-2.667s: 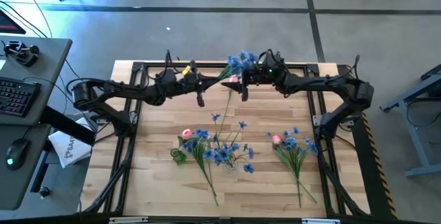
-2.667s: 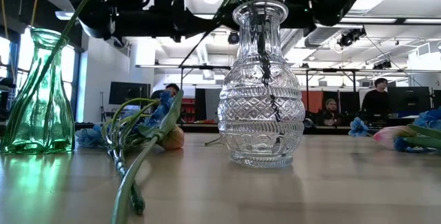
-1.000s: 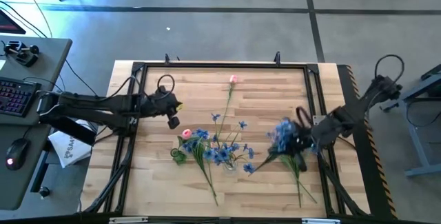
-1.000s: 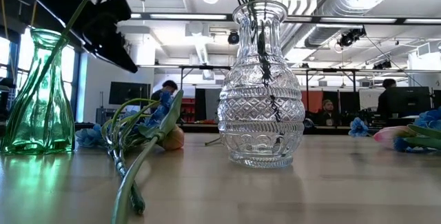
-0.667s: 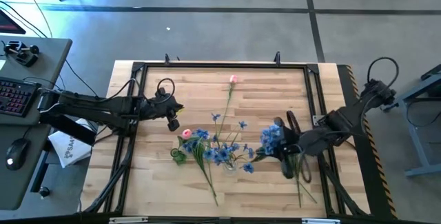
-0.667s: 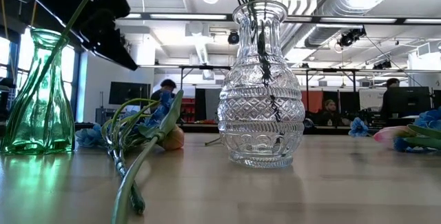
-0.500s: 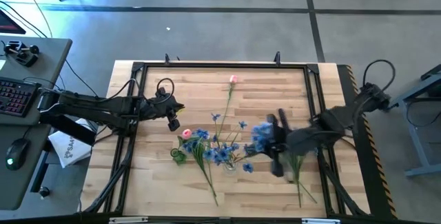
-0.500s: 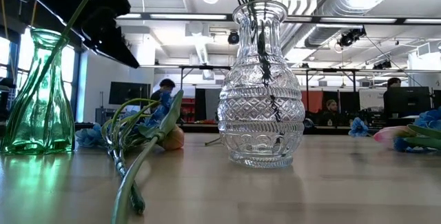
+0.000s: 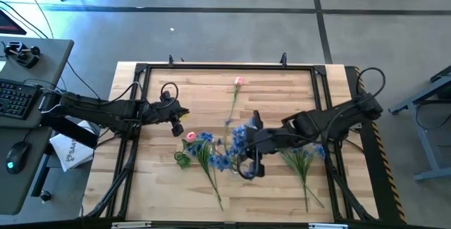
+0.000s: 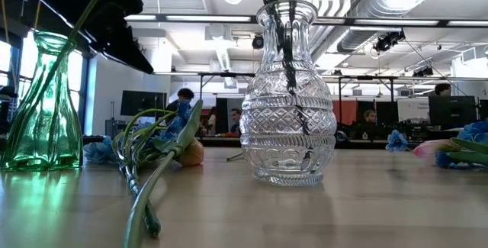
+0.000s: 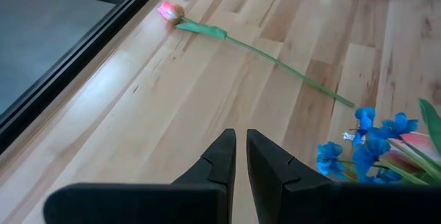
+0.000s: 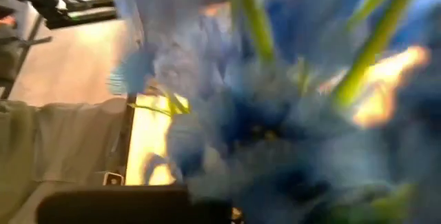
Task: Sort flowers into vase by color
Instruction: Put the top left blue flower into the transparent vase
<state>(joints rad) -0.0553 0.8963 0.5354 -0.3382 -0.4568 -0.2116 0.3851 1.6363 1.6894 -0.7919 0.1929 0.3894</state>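
Observation:
A blue flower spray [image 9: 239, 136] hangs at my right gripper [image 9: 248, 160], above the clear glass vase [image 10: 288, 95] at the table's middle. Its blossoms [image 12: 262, 114] fill the right wrist view and hide the fingers. Green stems [image 10: 284, 19] stand in the clear vase's neck. A green vase [image 10: 44, 103] holds one long stem. A pink tulip [image 9: 237, 82] lies flat on the far middle of the table. My left gripper [image 9: 176, 123] hovers shut and empty left of centre, its tips [image 11: 240, 156] pointing at the bare wood.
A loose blue spray and a pink bud [image 9: 192, 137] lie beside the green vase. A bunch of green stems with blue blossoms [image 9: 304, 160] lies at the near right. A black frame [image 9: 211, 66] borders the tabletop. Bare wood shows along the far left.
My right gripper has swept from the table's right side toward its middle, carrying the blue spray with it, and now stands over the clear vase. In the low view, more stems show at the vase's mouth.

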